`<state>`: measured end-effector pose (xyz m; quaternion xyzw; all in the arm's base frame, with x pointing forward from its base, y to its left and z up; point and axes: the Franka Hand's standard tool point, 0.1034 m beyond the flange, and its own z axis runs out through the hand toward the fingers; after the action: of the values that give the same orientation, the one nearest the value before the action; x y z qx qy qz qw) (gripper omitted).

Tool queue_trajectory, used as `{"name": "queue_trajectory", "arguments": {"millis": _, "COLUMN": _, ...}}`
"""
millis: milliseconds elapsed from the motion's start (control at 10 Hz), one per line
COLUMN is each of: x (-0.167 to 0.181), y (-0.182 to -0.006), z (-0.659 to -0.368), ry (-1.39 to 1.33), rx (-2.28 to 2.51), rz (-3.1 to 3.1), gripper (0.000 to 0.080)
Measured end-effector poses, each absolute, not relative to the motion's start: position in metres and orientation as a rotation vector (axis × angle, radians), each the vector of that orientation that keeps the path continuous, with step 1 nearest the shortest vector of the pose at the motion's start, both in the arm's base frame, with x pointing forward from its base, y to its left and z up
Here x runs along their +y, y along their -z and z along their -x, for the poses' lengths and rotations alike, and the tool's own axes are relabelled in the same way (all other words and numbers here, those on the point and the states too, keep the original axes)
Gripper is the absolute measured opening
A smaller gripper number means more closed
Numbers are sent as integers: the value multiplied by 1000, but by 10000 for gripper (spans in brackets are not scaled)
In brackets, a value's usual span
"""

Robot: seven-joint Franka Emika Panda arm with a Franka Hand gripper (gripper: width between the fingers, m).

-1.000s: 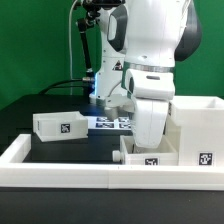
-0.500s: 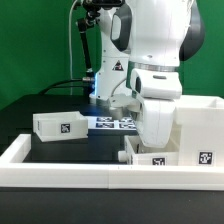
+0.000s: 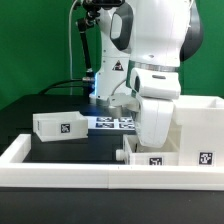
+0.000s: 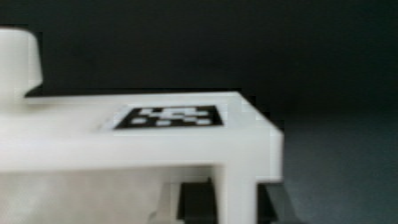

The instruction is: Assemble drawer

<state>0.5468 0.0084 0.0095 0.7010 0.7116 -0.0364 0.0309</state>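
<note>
Exterior view: your gripper sits hidden behind the arm (image 3: 155, 95) above the near tray (image 3: 138, 155), grip state indeterminable; the wrist view blurs the tag (image 4: 173, 116).

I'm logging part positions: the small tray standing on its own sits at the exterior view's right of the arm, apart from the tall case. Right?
Not quite. The exterior view shows that small tray on the exterior view's left of the arm, not its right. It is apart from the tall case.
</note>
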Motion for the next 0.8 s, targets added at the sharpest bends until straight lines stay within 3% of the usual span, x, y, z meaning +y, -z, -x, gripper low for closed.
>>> {"name": "queue_trajectory", "arguments": {"millis": 100, "x": 7, "y": -10, "z": -547, "ry": 112, "rx": 2190, "rz": -2162, "gripper": 96}}
{"name": "queue_trajectory", "arguments": {"millis": 200, "x": 6, "y": -10, "z": -547, "ry": 111, "rx": 2187, "rz": -2164, "gripper": 264}}
{"name": "queue_trajectory", "arguments": {"millis": 300, "x": 6, "y": -10, "z": -547, "ry": 111, "rx": 2187, "rz": -2164, "gripper": 264}}
{"name": "queue_trajectory", "arguments": {"millis": 400, "x": 6, "y": -11, "z": -547, "ry": 110, "rx": 2186, "rz": -2164, "gripper": 464}}
{"name": "queue_trajectory", "arguments": {"millis": 500, "x": 5, "y": -12, "z": -548, "ry": 108, "rx": 2184, "rz": -2164, "gripper": 583}}
{"name": "queue_trajectory", "arguments": {"millis": 800, "x": -1, "y": -30, "z": -553, "ry": 110, "rx": 2168, "rz": -2167, "gripper": 646}}
